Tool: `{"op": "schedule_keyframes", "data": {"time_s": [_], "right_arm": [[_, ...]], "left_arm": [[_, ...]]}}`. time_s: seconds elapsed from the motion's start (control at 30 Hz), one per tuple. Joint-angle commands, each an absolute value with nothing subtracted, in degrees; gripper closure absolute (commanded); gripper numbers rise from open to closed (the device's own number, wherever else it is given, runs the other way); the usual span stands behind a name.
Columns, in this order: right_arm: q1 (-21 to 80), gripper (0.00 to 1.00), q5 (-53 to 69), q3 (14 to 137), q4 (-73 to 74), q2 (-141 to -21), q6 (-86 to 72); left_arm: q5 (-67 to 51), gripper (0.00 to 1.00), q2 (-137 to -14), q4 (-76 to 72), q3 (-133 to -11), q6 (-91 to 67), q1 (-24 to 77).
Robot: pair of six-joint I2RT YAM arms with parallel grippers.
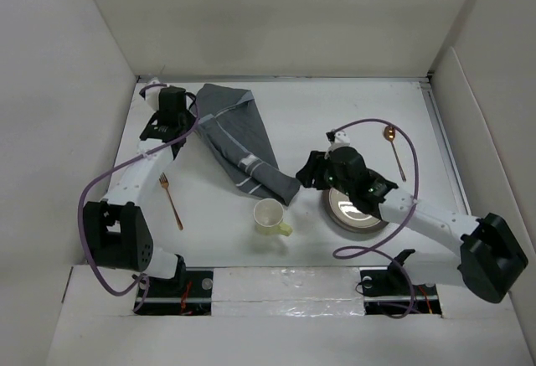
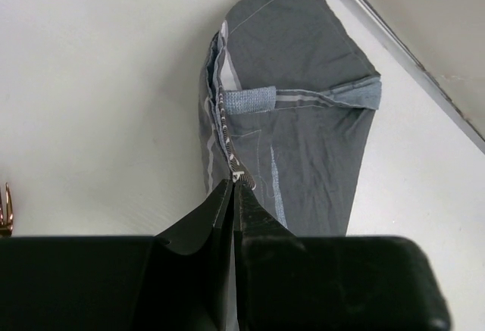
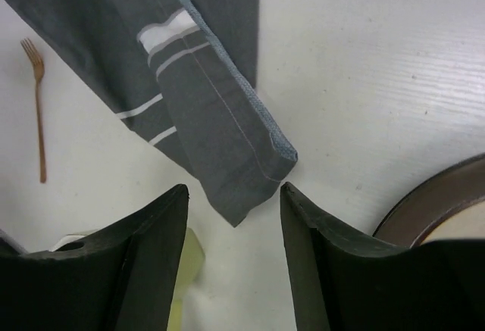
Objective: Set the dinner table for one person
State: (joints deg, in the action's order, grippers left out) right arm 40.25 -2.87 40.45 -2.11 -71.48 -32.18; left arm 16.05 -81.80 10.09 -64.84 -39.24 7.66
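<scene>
Top view: the white tabletop (image 1: 352,115) fills the walled enclosure, carrying a striped grey placemat (image 1: 239,136), fork (image 1: 172,203), cup (image 1: 268,215) and plate (image 1: 356,215). Left wrist: the left hand (image 2: 233,187) is pinched tight on the placemat's hem. Right wrist: the right hand (image 3: 234,189) is part open above the placemat's corner, holding nothing.

Far-centre counter (image 1: 335,102) open. Crumpled placemat (image 1: 243,144) lies diagonal across the middle; cup (image 1: 268,215) just beside its near end, plate (image 1: 335,213) right of that. Fork (image 1: 172,201) left, spoon (image 1: 395,152) right.

The placemat (image 1: 243,144) is matt woven cloth, the fork (image 1: 172,203) shiny coppery metal, the dinner table (image 1: 335,106) smooth.
</scene>
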Motion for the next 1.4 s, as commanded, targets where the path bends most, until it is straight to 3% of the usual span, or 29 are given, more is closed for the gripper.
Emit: {"op": "schedule_keyframes", "data": {"time_s": [0.0, 0.17, 0.7, 1.0, 1.03, 1.1, 1.23, 1.37], "right_arm": [[42.0, 0.44, -10.1, 38.8, -1.9, -70.0, -39.5], [42.5, 0.33, -6.4, 38.2, -4.7, -74.8, -41.4], [40.9, 0.37, -5.3, 35.7, -15.6, -83.9, -57.2], [40.9, 0.56, -8.7, 33.4, -21.4, -85.0, -59.7], [40.9, 0.66, -8.8, 32.8, -22.6, -85.3, -59.8], [40.9, 0.70, -9.1, 32.8, -22.9, -85.4, -59.7], [40.9, 0.89, -10.9, 31.8, -25.7, -84.7, -59.8], [40.9, 1.00, -14.0, 31.7, -28.2, -82.8, -57.2]], "left_arm": [[15.7, 1.00, -79.6, 11.2, -68.6, -35.4, 7.6], [16.4, 1.00, -77.0, 9.6, -65.7, -34.0, 7.6], [14.1, 1.00, -75.1, 7.6, -63.6, -34.2, 7.6], [13.7, 1.00, -75.7, 7.5, -63.6, -34.4, 7.6], [13.9, 1.00, -75.8, 7.6, -63.7, -34.3, 7.6], [14.1, 1.00, -75.8, 7.7, -63.8, -34.4, 7.6], [14.8, 1.00, -75.9, 8.0, -64.3, -34.4, 7.6], [14.9, 1.00, -75.8, 8.2, -64.4, -34.5, 7.6]]}}
